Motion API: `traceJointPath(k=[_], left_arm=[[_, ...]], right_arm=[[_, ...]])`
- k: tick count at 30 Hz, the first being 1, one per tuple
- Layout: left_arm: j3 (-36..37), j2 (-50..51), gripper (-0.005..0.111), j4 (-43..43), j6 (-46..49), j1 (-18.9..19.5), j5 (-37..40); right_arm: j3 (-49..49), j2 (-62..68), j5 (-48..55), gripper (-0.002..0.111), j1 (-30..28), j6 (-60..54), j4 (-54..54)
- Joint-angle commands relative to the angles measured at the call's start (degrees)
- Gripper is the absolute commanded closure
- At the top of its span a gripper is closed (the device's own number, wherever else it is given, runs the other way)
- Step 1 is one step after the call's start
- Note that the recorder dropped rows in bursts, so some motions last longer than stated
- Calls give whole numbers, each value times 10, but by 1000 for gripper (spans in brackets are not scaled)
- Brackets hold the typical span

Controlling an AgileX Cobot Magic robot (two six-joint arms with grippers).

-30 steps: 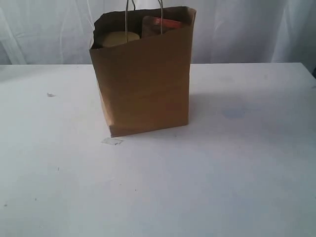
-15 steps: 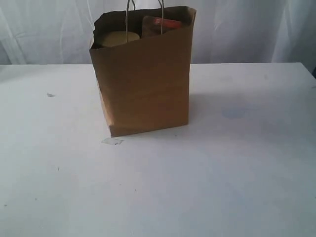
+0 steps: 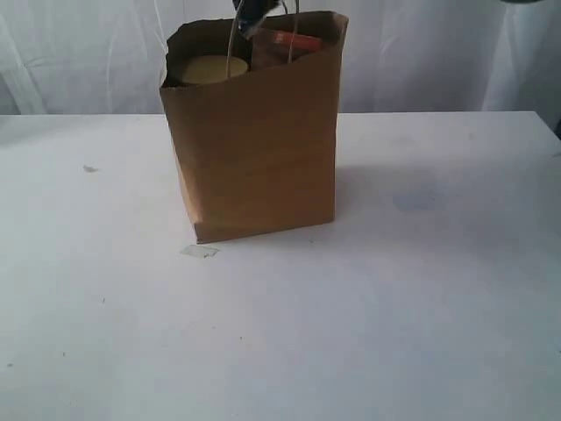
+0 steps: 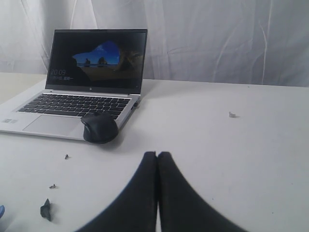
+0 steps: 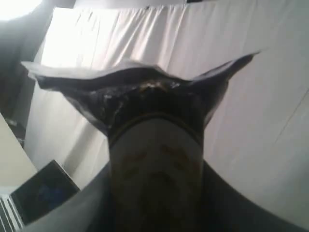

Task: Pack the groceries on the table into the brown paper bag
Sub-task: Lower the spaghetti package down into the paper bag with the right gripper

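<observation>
The brown paper bag point(image 3: 254, 149) stands upright on the white table point(image 3: 394, 307). Inside it I see the jar's olive-yellow lid point(image 3: 209, 68) and the brown orange-labelled pouch point(image 3: 289, 42). The dark blue end of the spaghetti packet point(image 3: 252, 12) hangs just over the bag's mouth, between the handles. In the right wrist view my right gripper point(image 5: 154, 198) is shut on that packet point(image 5: 154, 145), whose crimped dark end spreads beyond the fingers. My left gripper point(image 4: 157, 155) is shut with nothing in it, low over another stretch of tabletop.
An open laptop point(image 4: 82, 92) and a black mouse point(image 4: 99, 128) lie ahead of the left gripper, with small dark scraps point(image 4: 46, 209) near them. A bit of tape point(image 3: 199, 251) lies in front of the bag. White curtains point(image 3: 421, 53) hang behind the table.
The blue end of the spaghetti packet has come into the exterior view from above, over the bag's mouth. The bag's handles have shifted slightly. The bag stays in place.
</observation>
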Motion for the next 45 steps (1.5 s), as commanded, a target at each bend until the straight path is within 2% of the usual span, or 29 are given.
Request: traceJointPath(k=[1, 14, 18, 38, 45], left_arm=[[3, -2, 107, 3, 1, -3, -4], [3, -2, 107, 3, 1, -3, -4], [3, -2, 107, 3, 1, -3, -4], [3, -2, 107, 3, 1, -3, -4], [3, -2, 107, 3, 1, -3, -4]], right_arm=[[18, -6, -2, 108, -1, -41, 12], [76, 0, 30, 108, -1, -78, 23], [77, 6, 88, 108, -1, -78, 23], [77, 36, 91, 108, -1, 14, 31], [84, 36, 150, 108, -1, 14, 31]])
